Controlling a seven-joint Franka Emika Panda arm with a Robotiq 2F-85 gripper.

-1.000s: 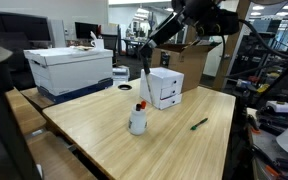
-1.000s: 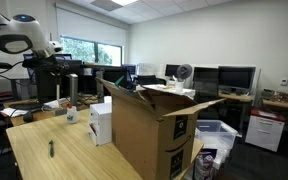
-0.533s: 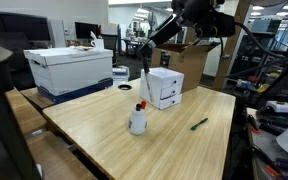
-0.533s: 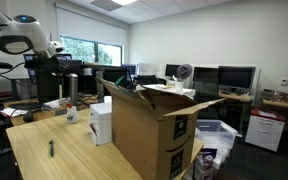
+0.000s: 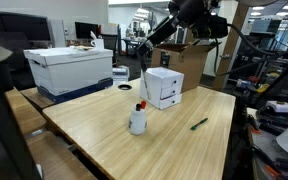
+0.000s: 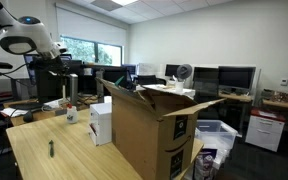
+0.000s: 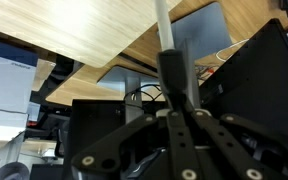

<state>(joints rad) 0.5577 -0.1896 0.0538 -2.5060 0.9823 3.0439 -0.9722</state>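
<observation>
Holding a marker [image 5: 146, 80] that pointed straight down, the gripper [image 7: 177, 100] hung over the middle of the table [image 5: 104, 145]. In the wrist view we saw the jaws closed narrowly on the marker's dark end, and its white shaft ran on away from them. The marker's lower end stood just above a cup [image 5: 137, 124], apart from it. The cup sat well clear of every table edge and carried other pens with red and dark caps.

We found bare wood on all sides of the cup. The widest open stretch ran toward the near corner. A further stretch lay between the cup and a green pen [image 5: 199, 124], which lay flat and well apart from it. A drawer box [image 5: 164, 88] stood behind the cup, toward the far edge. In an exterior view a cardboard box [image 6: 144, 130] with raised flaps stood at one side of the table. A storage box [image 5: 69, 65] sat beyond the opposite side.

The tabletop was pale, smooth wood with straight edges. The cup was white and rounded. The drawer box was a white cube with dark pulls. The storage box was white and lidded.

Compared with the frame a second earlier, we saw that the arm [image 6: 29, 40] had shifted its upper links slightly. The marker had stayed above the cup, and the things on the table lay unchanged.
</observation>
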